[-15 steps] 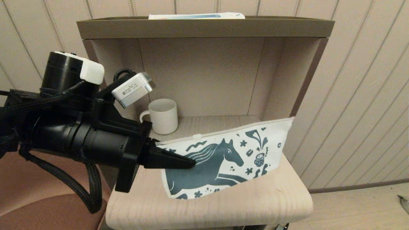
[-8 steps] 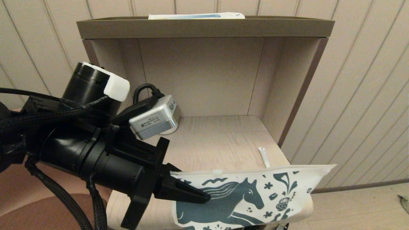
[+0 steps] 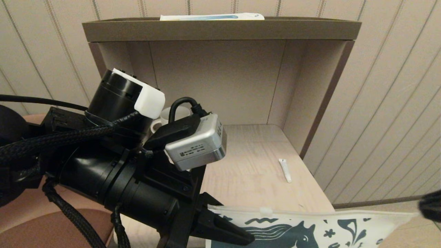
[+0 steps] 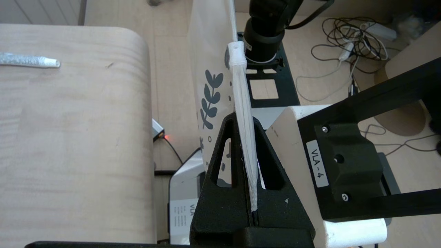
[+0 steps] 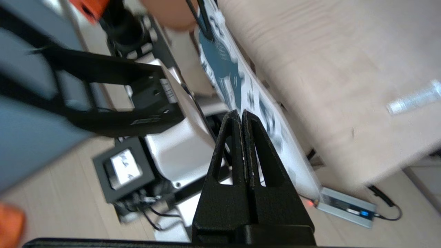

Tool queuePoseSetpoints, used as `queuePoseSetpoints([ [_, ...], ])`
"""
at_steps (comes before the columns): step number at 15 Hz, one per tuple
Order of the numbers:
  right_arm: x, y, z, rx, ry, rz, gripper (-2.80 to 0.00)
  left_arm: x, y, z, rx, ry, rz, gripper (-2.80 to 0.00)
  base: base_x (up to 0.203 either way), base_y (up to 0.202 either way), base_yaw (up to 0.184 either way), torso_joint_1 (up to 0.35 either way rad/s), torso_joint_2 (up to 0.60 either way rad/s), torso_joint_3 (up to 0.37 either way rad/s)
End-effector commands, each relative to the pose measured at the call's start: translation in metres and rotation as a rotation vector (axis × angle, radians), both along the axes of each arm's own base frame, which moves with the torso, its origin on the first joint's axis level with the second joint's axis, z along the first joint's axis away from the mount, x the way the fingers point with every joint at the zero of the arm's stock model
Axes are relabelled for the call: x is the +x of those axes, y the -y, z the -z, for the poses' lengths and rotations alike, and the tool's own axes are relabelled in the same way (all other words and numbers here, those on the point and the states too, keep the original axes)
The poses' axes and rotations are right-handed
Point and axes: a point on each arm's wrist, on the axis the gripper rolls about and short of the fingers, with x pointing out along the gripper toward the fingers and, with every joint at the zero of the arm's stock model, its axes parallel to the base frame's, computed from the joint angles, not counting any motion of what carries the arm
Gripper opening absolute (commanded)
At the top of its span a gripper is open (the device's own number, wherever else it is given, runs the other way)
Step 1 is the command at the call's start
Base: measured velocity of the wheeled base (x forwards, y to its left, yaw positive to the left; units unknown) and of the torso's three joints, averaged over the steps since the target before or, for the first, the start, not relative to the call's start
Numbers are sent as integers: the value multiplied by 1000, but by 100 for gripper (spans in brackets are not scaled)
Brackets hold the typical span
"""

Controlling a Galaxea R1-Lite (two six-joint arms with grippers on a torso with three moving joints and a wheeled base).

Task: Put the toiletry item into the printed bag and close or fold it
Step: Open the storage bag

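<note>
The printed bag [image 3: 310, 229] has dropped to the lower frame edge, uncovering a small tube [image 3: 285, 170] on the bench [image 3: 248, 172]; the left hand [image 3: 237, 236] grasps the bag's zip edge, and the right hand [image 5: 243, 119], clenched empty, is at lower right.

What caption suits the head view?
Left tool grips the printed bag off the table's front edge.
</note>
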Motion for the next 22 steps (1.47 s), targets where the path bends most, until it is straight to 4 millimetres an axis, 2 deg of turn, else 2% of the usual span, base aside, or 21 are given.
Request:
queuePoseSetpoints([
  [1,29,-30,11,-84,-50,-34,-280,0,1,2,4,-6,7,-280,0,0,0,0,0,0],
  [2,33,-34,10,-87,-35,-53,-280,-1,0,3,7,-8,7,-280,0,0,0,0,0,0],
  [3,35,-37,8,-92,-15,-69,0,-1,-1,3,6,-8,8,-280,0,0,0,0,0,0],
  [8,42,-44,9,-171,68,-240,0,-6,2,7,18,-19,27,-280,0,0,0,0,0,0],
  [12,52,-58,11,-75,65,-376,0,-7,2,6,15,-15,30,-280,0,0,0,0,0,0],
  [17,70,-76,20,-52,93,-389,0,-6,3,7,6,-9,27,-280,0,0,0,0,0,0],
  [22,76,-82,32,-24,86,-418,0,-7,2,9,12,-13,27,-280,0,0,0,0,0,0],
])
